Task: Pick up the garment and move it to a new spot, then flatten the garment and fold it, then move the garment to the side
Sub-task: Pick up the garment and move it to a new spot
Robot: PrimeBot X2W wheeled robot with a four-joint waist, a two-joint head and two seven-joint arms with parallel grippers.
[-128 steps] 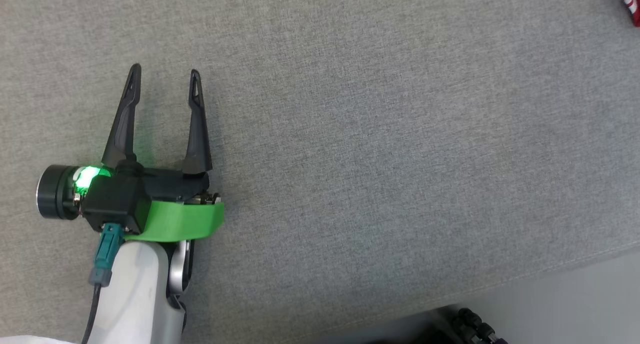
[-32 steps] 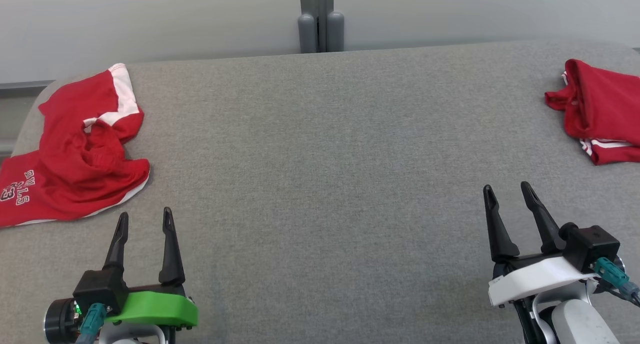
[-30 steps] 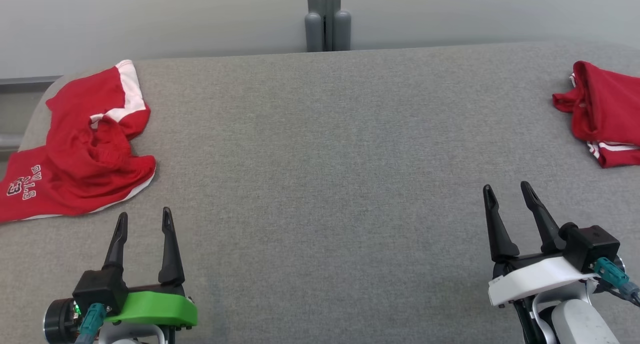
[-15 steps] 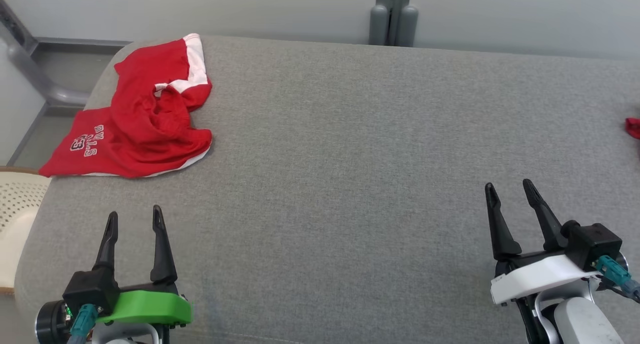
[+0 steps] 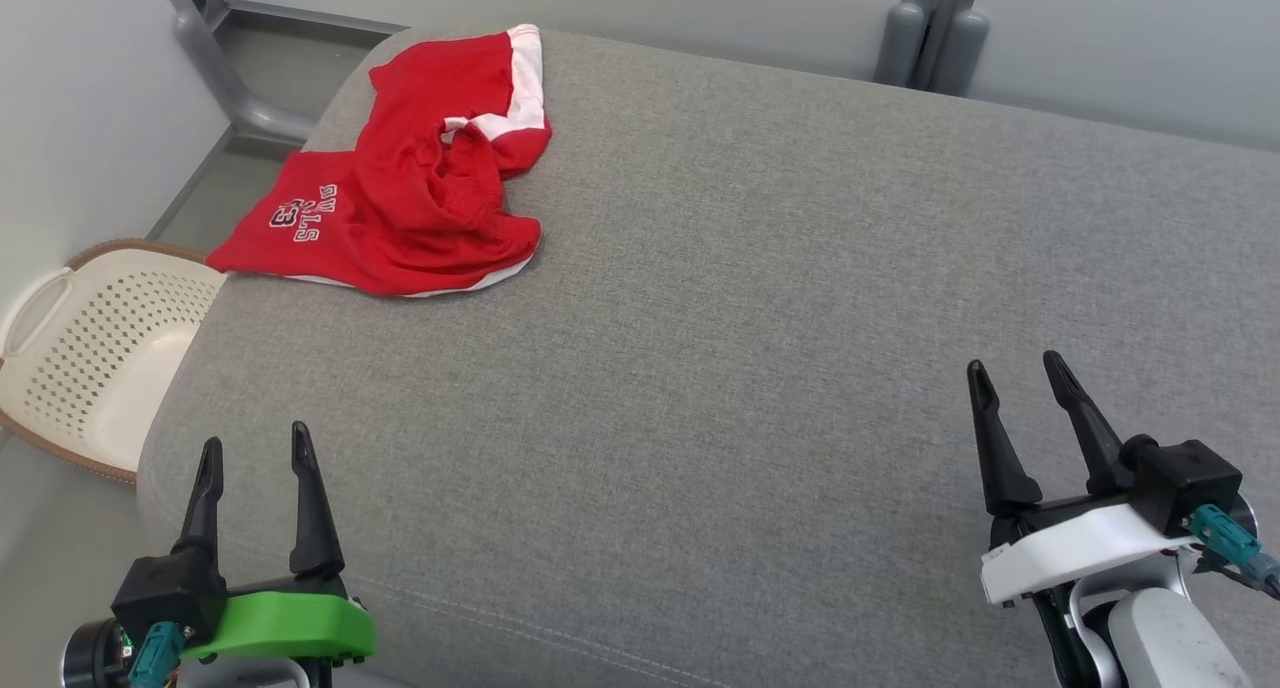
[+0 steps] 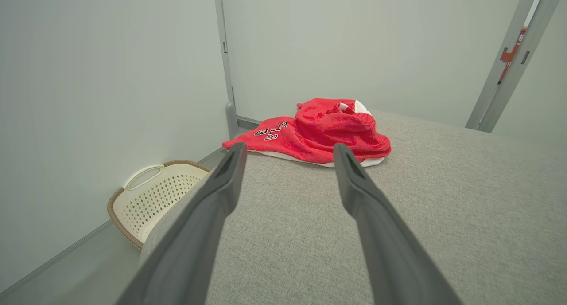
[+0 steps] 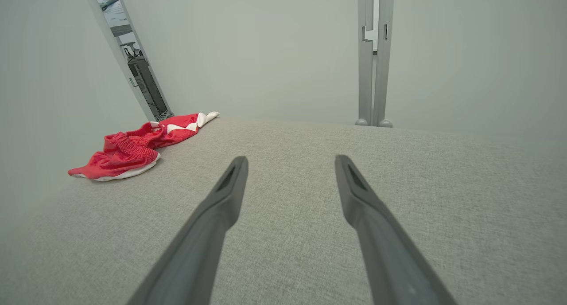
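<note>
The garment (image 5: 400, 208) is a pair of red shorts lying crumpled at the far left corner of the counter (image 5: 760, 348), which is covered in grey cloth. One leg lies fairly flat and reaches out to the counter's left edge; it carries white lettering outlined in black and a figure 3. The other leg points toward the counter's far edge and ends in a broad white band. Between the two legs the cloth is bunched into a raised heap of folds, and the gathered waistband shows there in the left wrist view (image 6: 319, 134). A thin white edge runs along the side of the garment that faces the counter's near edge. From the right wrist view the garment (image 7: 128, 156) sits low and rumpled, the white-banded leg trailing away toward the counter's far side.

The left gripper (image 5: 254, 436) hangs over the counter's near left corner, jaws apart with nothing between them, and well apart from the garment. In its own view (image 6: 289, 146) the jaws point toward the garment. The right gripper (image 5: 1013, 361) is over the counter's near right part, jaws likewise apart and empty (image 7: 290, 158).

A cream basket (image 5: 60, 288) with a pierced wall stands on the floor just beside the counter's left edge.
</note>
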